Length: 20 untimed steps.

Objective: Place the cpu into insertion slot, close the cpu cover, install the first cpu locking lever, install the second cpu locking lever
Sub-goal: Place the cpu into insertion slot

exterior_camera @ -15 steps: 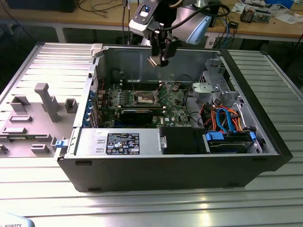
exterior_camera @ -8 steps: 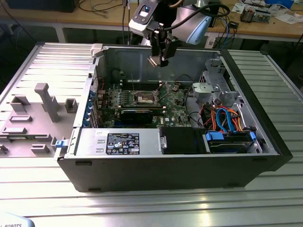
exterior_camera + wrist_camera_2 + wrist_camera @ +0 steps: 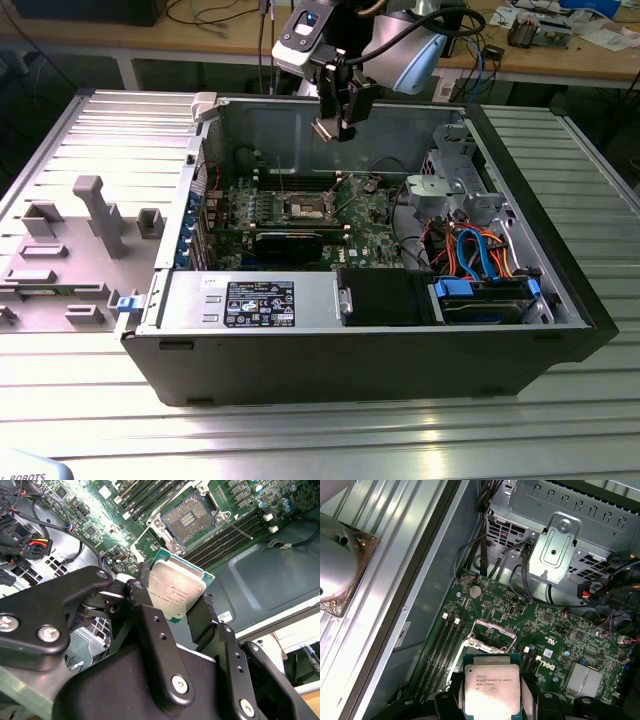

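Note:
My gripper (image 3: pixel 331 128) hangs above the open computer case, shut on the cpu (image 3: pixel 176 592), a flat square chip with a silvery top and green rim, also seen between the black fingers (image 3: pixel 446 705) as the cpu (image 3: pixel 491 689). The insertion slot (image 3: pixel 188 518) lies open on the green motherboard below, its dark centre bare; it shows as the insertion slot (image 3: pixel 307 207) in the exterior view and the insertion slot (image 3: pixel 489 636) in the first wrist view. The cpu cover (image 3: pixel 492 626) stands raised at the socket's edge. A thin locking lever (image 3: pixel 235 528) juts out beside the socket.
Memory slots (image 3: pixel 230 535) run beside the socket. A black card (image 3: pixel 290 243) sits in front of it. A silver drive cage (image 3: pixel 450 180) and orange and blue cables (image 3: pixel 480 255) fill the exterior view's right. A silver-grey power supply (image 3: pixel 260 300) lines the near wall. A grey fixture plate (image 3: pixel 70 250) lies on the exterior view's left.

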{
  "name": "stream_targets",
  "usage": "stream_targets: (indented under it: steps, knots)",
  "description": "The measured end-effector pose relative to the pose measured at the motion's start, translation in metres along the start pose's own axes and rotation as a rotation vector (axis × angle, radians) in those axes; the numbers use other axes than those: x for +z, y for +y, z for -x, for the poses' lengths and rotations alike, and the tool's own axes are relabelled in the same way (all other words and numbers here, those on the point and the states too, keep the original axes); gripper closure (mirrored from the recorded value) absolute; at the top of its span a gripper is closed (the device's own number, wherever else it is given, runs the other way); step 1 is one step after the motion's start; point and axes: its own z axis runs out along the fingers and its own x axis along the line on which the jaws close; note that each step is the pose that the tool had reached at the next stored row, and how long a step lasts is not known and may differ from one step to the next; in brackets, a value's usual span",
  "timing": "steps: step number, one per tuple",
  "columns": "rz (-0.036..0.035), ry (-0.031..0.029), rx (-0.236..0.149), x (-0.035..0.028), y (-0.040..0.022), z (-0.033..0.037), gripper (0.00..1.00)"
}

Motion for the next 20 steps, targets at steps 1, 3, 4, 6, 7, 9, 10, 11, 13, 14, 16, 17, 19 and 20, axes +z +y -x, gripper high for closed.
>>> stream_targets:
  steps: [1,3,4,6,7,9,10,11,13,14,16,17,19,20]
  knots:
    - [0.0,0.0,0.0,0.0,0.0,0.0,0.46]
    - [0.0002,-0.0006,0.007,0.0,0.0,0.0,0.46]
    - [0.0003,-0.0009,0.011,0.0001,0.0,0.0,0.46]
    - [0.0004,-0.0023,0.027,0.0002,0.0,0.0,0.46]
    - [0.0004,-0.0034,0.041,0.0004,0.0,0.0,0.46]
    - [0.0008,-0.0072,0.086,0.0011,-0.0001,0.0,0.46]
    - [0.0011,-0.0093,0.109,0.0014,-0.0001,0.0,0.46]
    - [0.0013,-0.0112,0.13,0.0015,-0.0002,0.0001,0.46]
    - [0.0015,-0.0112,0.132,0.0016,-0.0002,0.0,0.46]
    - [0.0014,-0.0113,0.132,0.0016,-0.0002,0.0,0.46]
    - [0.0015,-0.0113,0.132,0.0016,-0.0001,0.0,0.46]
    - [0.0015,-0.0113,0.133,0.0016,-0.0001,0.0,0.46]
    - [0.0015,-0.0115,0.135,0.0016,-0.0001,0.0,0.46]
    - [0.0017,-0.0122,0.143,0.0016,-0.0001,0.0,0.46]
